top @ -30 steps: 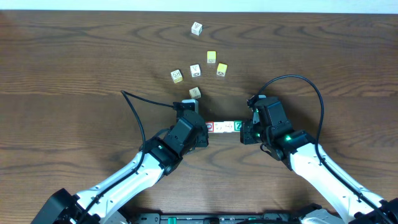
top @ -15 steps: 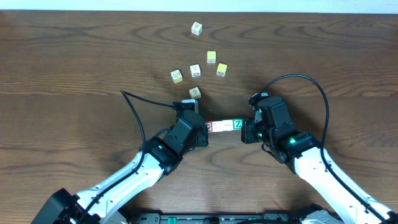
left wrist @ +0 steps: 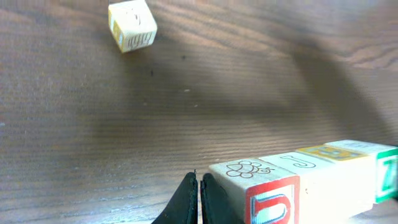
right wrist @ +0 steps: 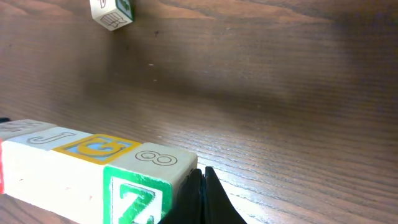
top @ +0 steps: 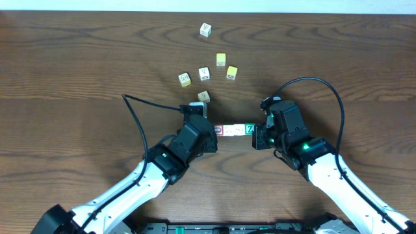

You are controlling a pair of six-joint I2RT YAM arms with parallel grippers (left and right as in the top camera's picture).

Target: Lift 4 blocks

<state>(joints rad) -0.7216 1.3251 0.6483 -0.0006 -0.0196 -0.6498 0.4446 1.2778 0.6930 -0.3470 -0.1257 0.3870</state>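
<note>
- The four blocks (top: 234,130) stood end to end in one straight row near the middle of the counter (top: 78,65), parallel to its near edge.
- The left gripper (left wrist: 199,198) had its fingers together with nothing between them, its tips against the red-faced block (left wrist: 268,200) at the row's left end.
- The right gripper (right wrist: 203,190) was likewise closed on nothing, its tips against the green Z block (right wrist: 138,200) at the right end.
- The white-faced blocks (top: 229,130) sat between those two.
- Whether the row was clear of the counter could not be told.
- The loose cubes (top: 203,73) lay toward the far edge.
</note>
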